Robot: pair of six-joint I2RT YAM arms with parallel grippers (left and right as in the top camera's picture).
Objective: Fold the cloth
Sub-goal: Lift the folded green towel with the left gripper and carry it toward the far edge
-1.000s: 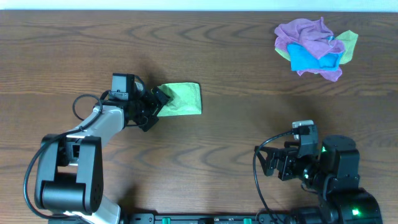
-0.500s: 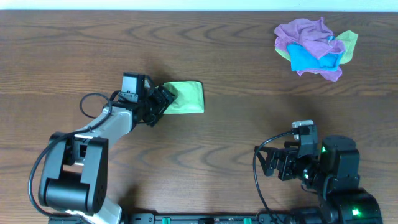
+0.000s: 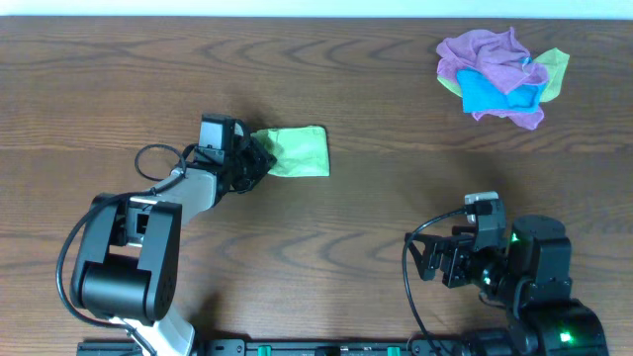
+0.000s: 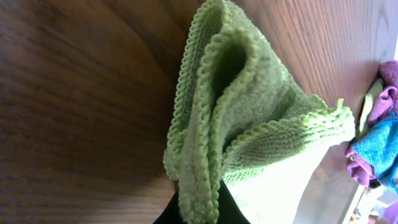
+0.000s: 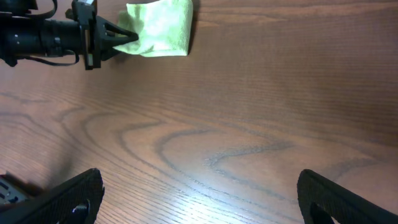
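- well, seen from overhead: green cloth (image 3: 297, 151) lying folded on the wooden table (image 3: 396, 208), left of centre and toward the far side.
- left gripper (image 3: 263, 158) right at the cloth's left edge, jaws clamped on that edge, arm reaching low across the wood from the left.
- through the left wrist cam: same cloth bunched up right in front of the lens, several stitched edges stacked and curling, dark fingertips (image 4: 199, 211) pinching the bundle at the very bottom of the picture.
- looks doubled over there, with a loose pocket gaping between the layers and the far part flat on the wood.
- right gripper (image 3: 432, 259) down near the front right of the table, well apart from the cloth, touching nothing.
- through the right wrist cam: jaws wide apart, one finger (image 5: 74, 199) in the bottom left corner, the other in the bottom right, nothing but bare wood between them.
- also catches the green cloth up at the top left, with the left gripper biting onto its side.
- crumpled pile of cloths (image 3: 502, 74), purple, blue and yellow-green, off in the far right corner, well apart from both grippers; peeks in at the right edge of the left wrist view too.
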